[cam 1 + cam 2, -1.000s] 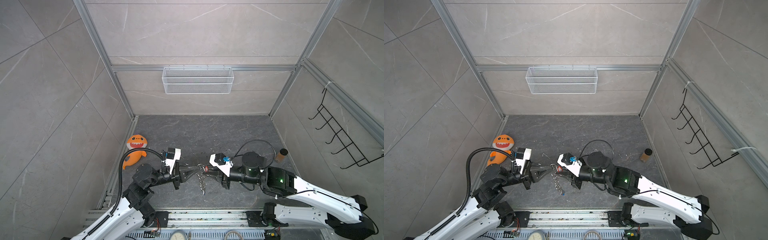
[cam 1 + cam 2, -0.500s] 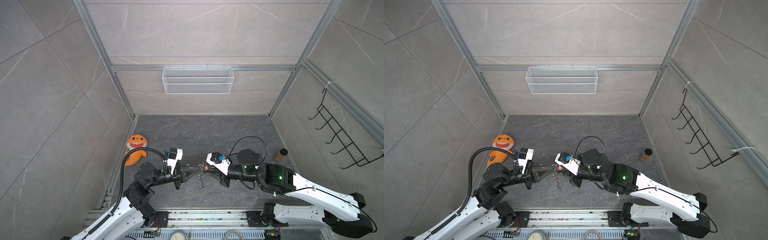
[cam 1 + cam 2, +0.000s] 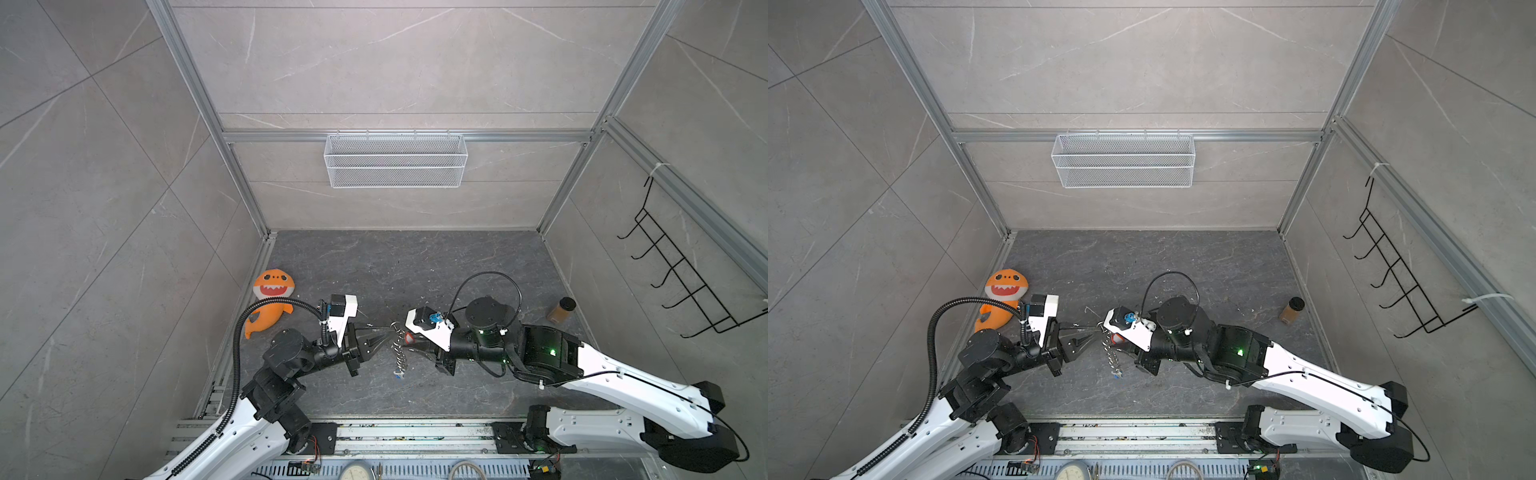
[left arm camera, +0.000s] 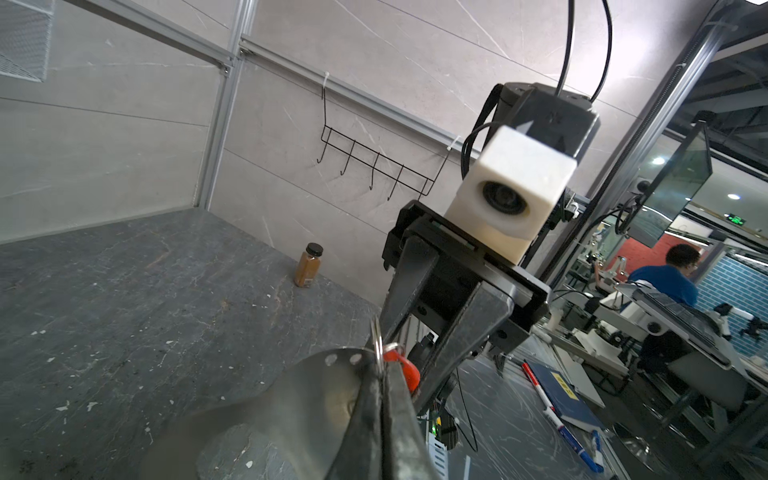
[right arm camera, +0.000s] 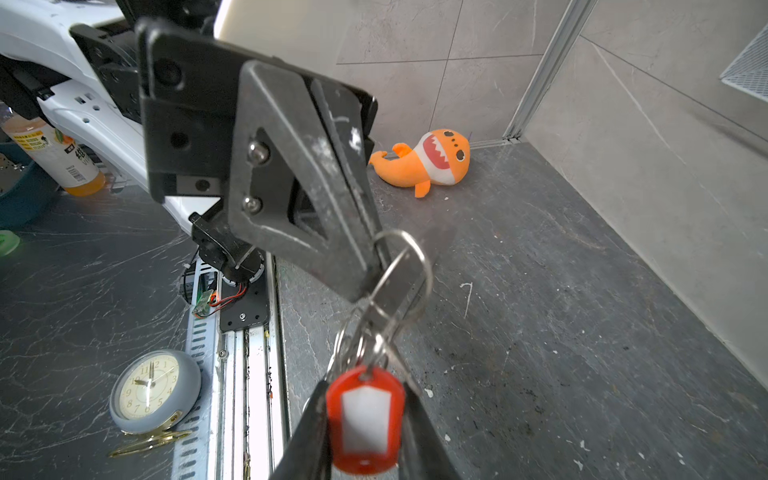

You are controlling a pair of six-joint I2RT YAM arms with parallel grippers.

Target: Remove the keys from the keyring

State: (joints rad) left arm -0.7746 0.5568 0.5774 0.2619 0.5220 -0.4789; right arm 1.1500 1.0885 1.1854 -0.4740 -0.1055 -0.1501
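Note:
The keyring [image 3: 400, 356] is a short chain of silvery rings hanging in the air between my two grippers in both top views, over the dark floor. My left gripper [image 3: 392, 331] is shut on the top ring [image 5: 409, 257], seen edge-on in the left wrist view [image 4: 377, 341]. My right gripper [image 5: 365, 399] is shut on the red-tagged key [image 5: 365, 419] from the opposite side, its fingers [image 4: 409, 286] flanking the tag [image 4: 406, 371]. A small blue tag [image 3: 398, 376] dangles at the chain's lower end [image 3: 1116, 374]. The keys' metal blades are too small to make out.
An orange shark plush [image 3: 270, 301] lies by the left wall. A brown spice jar [image 3: 561, 309] stands near the right wall. A white wire basket [image 3: 395, 160] hangs on the back wall and a black hook rack [image 3: 681, 282] on the right wall. A clock [image 5: 151, 388] lies beyond the front rail.
My right arm has shifted a little to the left, toward the left gripper. Both grips are unchanged and the chain still hangs between them.

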